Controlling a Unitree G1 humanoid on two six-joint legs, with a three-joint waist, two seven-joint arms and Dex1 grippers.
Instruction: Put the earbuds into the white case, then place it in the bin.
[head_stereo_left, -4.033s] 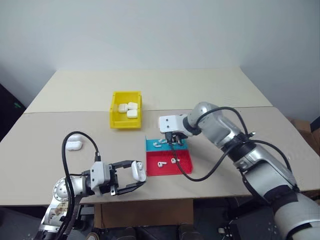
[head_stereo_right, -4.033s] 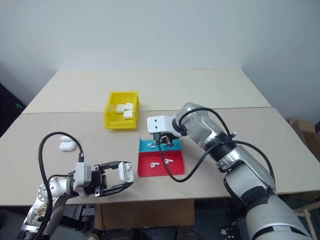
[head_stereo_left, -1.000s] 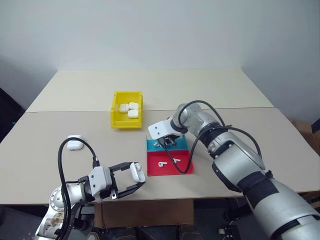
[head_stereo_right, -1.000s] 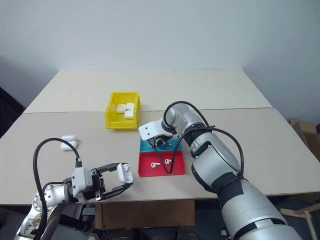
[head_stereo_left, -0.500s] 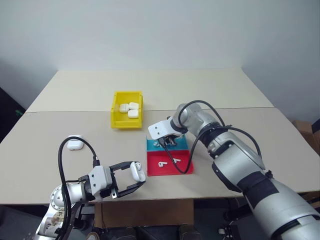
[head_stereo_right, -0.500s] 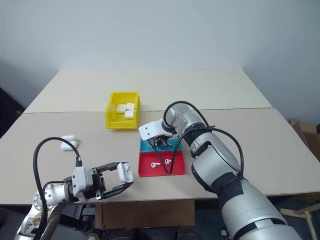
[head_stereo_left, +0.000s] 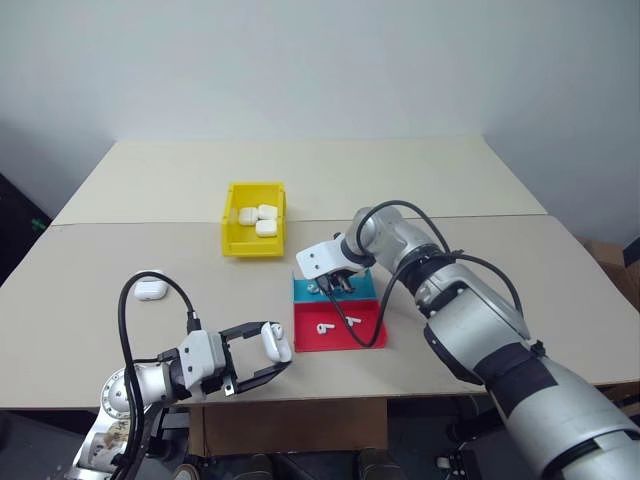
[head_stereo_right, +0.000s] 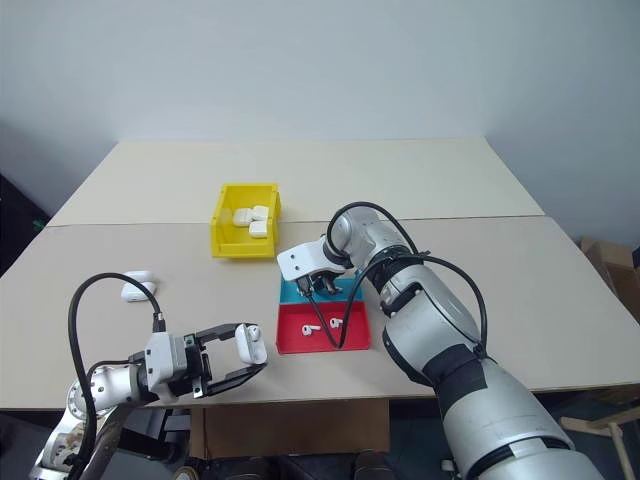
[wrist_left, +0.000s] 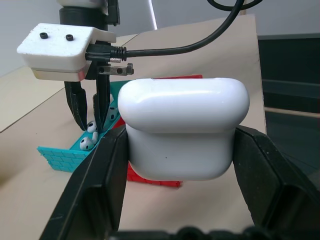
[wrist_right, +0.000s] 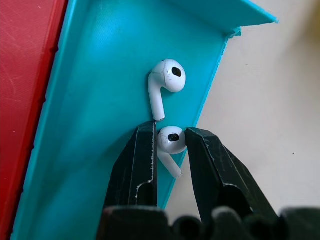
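Note:
My left gripper is shut on the white case and holds it just above the table's near edge, level. The case's lid looks open. My right gripper points down into the blue half of the tray. Its black fingers are shut on one of the earbuds. A second earbud lies just beyond the held one. The yellow bin stands further back to the left with identical cases in it.
Two more earbuds lie in the tray's red half, nearer to me. Another white case rests on the table at the left. A black cable hangs from my right wrist across the tray.
Compared with four seconds ago, my right wrist has turned and dipped lower into the blue half. Over the last second nothing visibly moves. The left gripper keeps holding the case.

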